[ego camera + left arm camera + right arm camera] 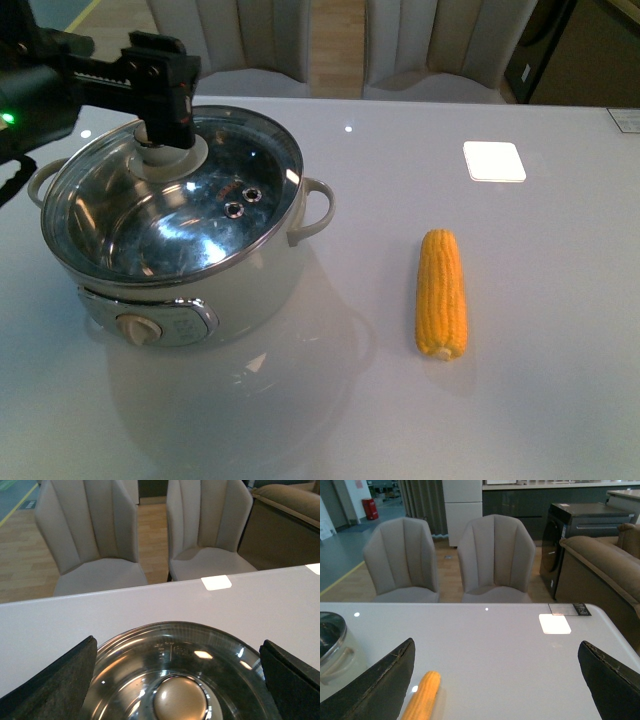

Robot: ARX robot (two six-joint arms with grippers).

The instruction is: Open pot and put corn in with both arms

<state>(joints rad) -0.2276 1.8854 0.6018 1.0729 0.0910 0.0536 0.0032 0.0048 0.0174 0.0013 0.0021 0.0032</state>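
Presently we find the pot (250, 285) standing at the left of the white desk (560, 380), its front dial (137, 328) facing the camera and one loop handle (318, 205) showing on its right side. The glass lid (200, 210) sits on the pot's steel rim, and the shiny inner bowl can be seen through it. The left gripper (165, 128) reaches in from the left edge of the front view and is positioned at the lid's knob (172, 152). In the left wrist view its two dark fingers (55, 680) are spread wide, one on either side, with the knob lying between them and apart from both. We record this gripper as fully spread and holding nothing. The corn (441, 293) lies flat on the desk to the right of the pot, well apart from it, with its length running away from the camera and its pale stub end nearest us. The right gripper (496, 642) does not appear in the front view. In its own wrist view its fingers (612, 680) are likewise spread wide with nothing between them but bare desk, and the corn lies just beside one finger, not touching it. A bright square patch of light (494, 161) marks the desk beyond the corn, and two pale upholstered chairs (95, 535) stand behind the far edge.
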